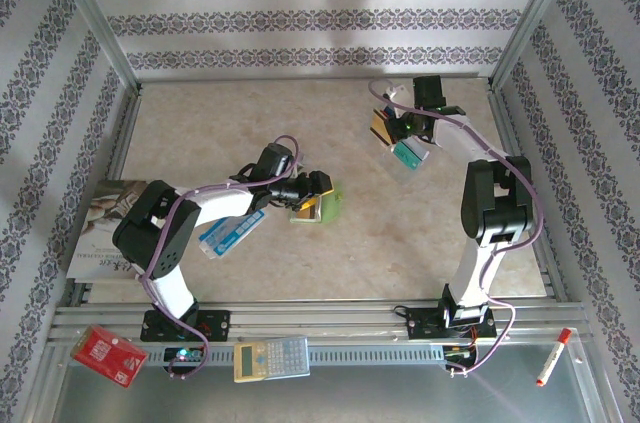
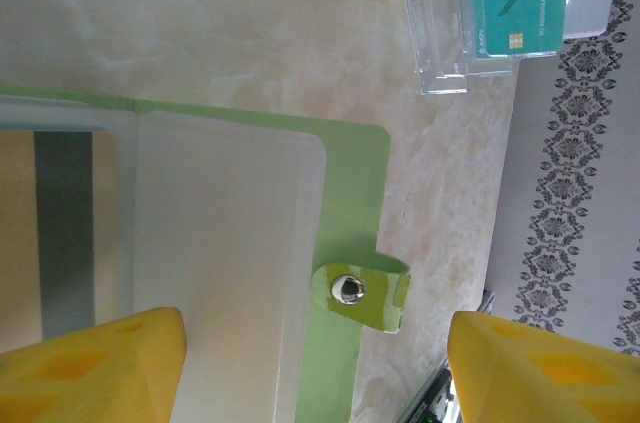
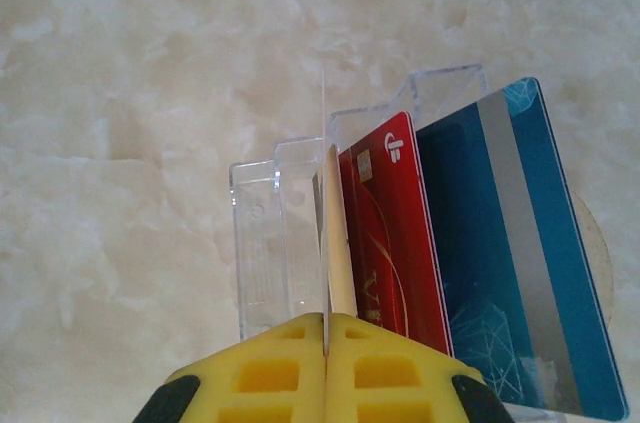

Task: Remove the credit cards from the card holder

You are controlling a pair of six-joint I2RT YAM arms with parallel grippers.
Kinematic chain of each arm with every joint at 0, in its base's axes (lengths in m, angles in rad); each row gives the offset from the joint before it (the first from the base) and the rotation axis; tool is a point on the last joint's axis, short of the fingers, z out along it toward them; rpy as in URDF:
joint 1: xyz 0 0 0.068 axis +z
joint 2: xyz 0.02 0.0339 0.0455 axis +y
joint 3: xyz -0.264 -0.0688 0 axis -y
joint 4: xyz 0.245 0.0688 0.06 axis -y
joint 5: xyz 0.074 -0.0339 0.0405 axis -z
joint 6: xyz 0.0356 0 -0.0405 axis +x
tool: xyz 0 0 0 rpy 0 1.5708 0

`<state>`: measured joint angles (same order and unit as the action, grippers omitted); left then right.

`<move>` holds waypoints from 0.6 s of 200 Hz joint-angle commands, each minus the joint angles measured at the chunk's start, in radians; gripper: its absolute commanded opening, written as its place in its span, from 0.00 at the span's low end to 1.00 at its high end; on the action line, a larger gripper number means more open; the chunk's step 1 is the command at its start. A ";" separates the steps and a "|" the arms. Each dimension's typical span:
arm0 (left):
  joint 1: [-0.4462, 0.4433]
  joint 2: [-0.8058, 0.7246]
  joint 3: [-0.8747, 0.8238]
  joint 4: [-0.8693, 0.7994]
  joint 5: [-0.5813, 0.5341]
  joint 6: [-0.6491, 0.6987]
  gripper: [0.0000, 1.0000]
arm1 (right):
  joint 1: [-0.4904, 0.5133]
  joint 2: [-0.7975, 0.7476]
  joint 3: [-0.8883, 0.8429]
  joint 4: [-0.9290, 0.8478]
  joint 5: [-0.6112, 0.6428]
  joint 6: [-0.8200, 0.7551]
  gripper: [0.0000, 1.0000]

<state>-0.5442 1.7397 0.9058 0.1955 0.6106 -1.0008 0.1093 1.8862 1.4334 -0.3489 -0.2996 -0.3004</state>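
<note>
Two cards, a red card and a blue card, are standing in a clear stand at the far right of the table. The right gripper is pinching a yellow card edge-on just beside the red card. The left gripper is hanging open over the green wallet, which is lying unfolded near the table's middle.

One green wallet, one clear stand — several cards, among them tan, red, blue.
</note>
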 commanded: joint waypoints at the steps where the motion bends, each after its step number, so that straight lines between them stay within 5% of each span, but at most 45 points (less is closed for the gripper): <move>1: -0.014 0.009 0.016 0.038 0.015 -0.012 0.70 | 0.012 0.020 0.036 0.016 0.017 -0.054 0.00; 120: -0.016 0.029 0.013 0.041 0.024 -0.020 0.69 | 0.027 0.052 0.012 0.045 0.056 -0.103 0.08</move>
<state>-0.5442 1.7466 0.9058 0.1963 0.6216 -1.0046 0.1204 1.9190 1.4391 -0.3416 -0.2577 -0.3889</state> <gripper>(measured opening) 0.692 0.072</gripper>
